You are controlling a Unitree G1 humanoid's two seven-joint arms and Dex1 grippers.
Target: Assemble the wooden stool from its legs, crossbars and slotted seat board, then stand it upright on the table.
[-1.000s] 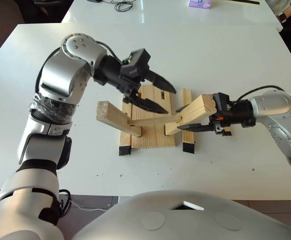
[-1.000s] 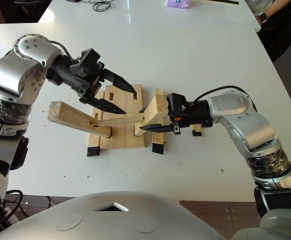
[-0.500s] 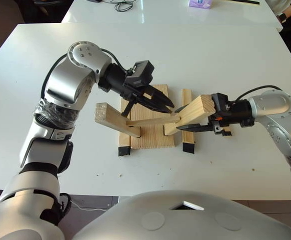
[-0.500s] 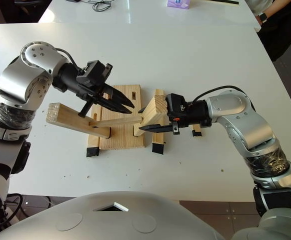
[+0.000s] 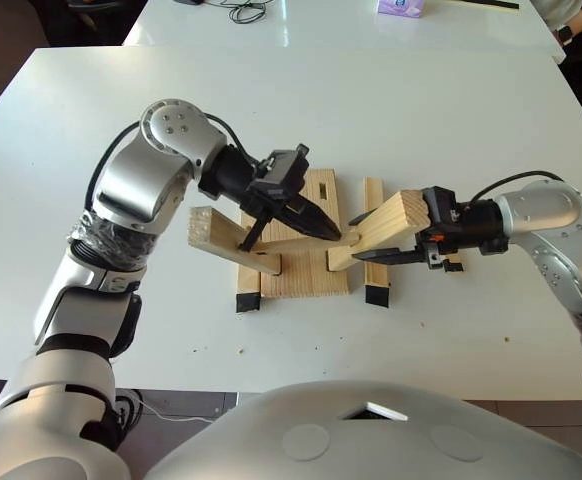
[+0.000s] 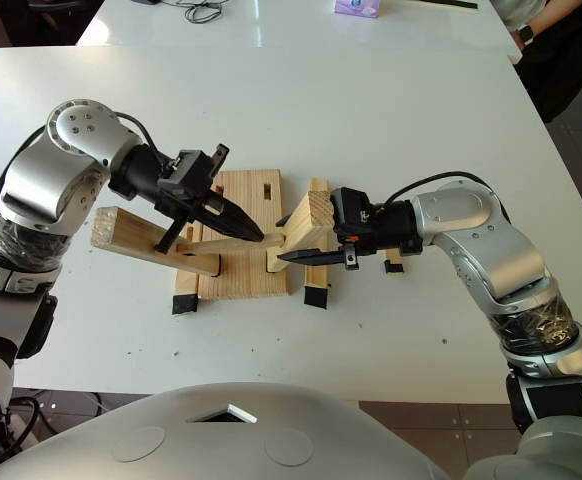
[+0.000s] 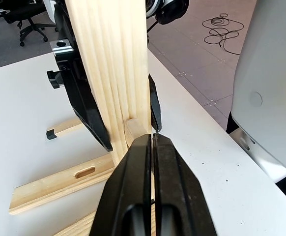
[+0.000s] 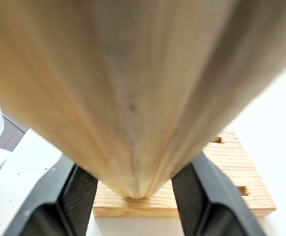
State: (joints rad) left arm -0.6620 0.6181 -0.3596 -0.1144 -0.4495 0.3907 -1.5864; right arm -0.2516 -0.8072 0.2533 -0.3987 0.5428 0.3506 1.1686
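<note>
Right pincer (image 5: 367, 238) clamps leg (image 5: 396, 215) over seat board (image 5: 306, 280); crossbar (image 5: 301, 243) runs sideways from it under left pincer (image 5: 323, 227); left fingers pressed together, tips at the crossbar's leg end; left arm nearer.

**Head stereo pair:** mounted high, facing forward and down over both arms onto the table (image 5: 451, 120), at moderate range. Both eyes cover the same tabletop and seat board (image 5: 306, 275). The right eye's picture sets the scene slightly further left.

**Left wrist camera:** looks along the left gripper (image 7: 151, 140) at close range toward the leg (image 7: 111, 59), with floor beyond.

**Right wrist camera:** looks along the right gripper (image 8: 135, 194), hard against that same leg. The seat board shows past it, as in the head views.
</note>
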